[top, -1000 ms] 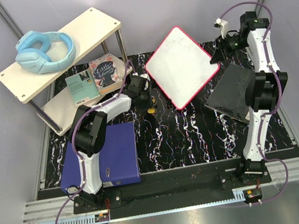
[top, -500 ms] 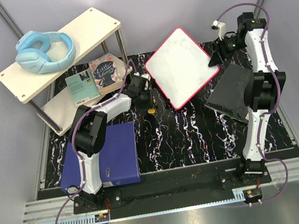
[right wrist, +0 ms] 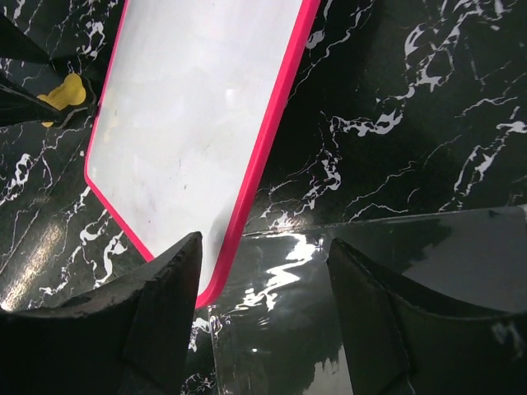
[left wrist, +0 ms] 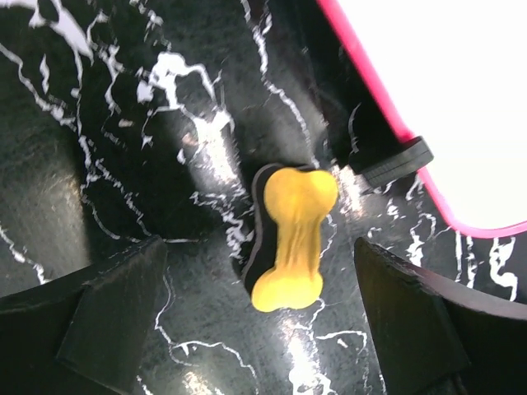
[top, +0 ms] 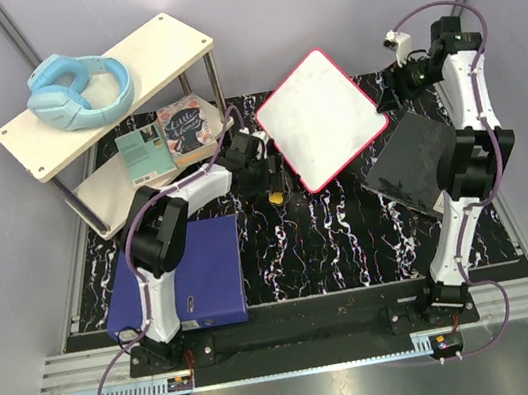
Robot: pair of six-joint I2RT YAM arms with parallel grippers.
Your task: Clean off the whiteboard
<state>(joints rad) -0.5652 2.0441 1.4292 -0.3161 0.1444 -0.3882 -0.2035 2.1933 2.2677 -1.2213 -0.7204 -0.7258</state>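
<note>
The whiteboard point(top: 320, 117), white with a pink-red frame, lies tilted at the back middle of the black marbled table; its face point(right wrist: 193, 107) looks clean. A yellow bone-shaped eraser point(left wrist: 293, 239) with a black underside lies flat on the table just left of the whiteboard's near edge point(left wrist: 395, 115). My left gripper point(left wrist: 257, 276) hovers over the eraser, open wide, its fingers clear of it on both sides. My right gripper point(right wrist: 263, 247) is open above the whiteboard's right corner and holds nothing.
A dark grey square sheet point(top: 411, 165) lies by the right arm. A blue-purple binder point(top: 196, 275) is at the front left. A two-tier shelf point(top: 105, 92) carries blue headphones point(top: 79, 89) and books point(top: 173, 137). A small black cylinder point(left wrist: 397, 161) touches the board's frame.
The left gripper has opened and the yellow eraser now lies free on the table. The right gripper has opened, let go of the whiteboard's right corner and drawn back to the right.
</note>
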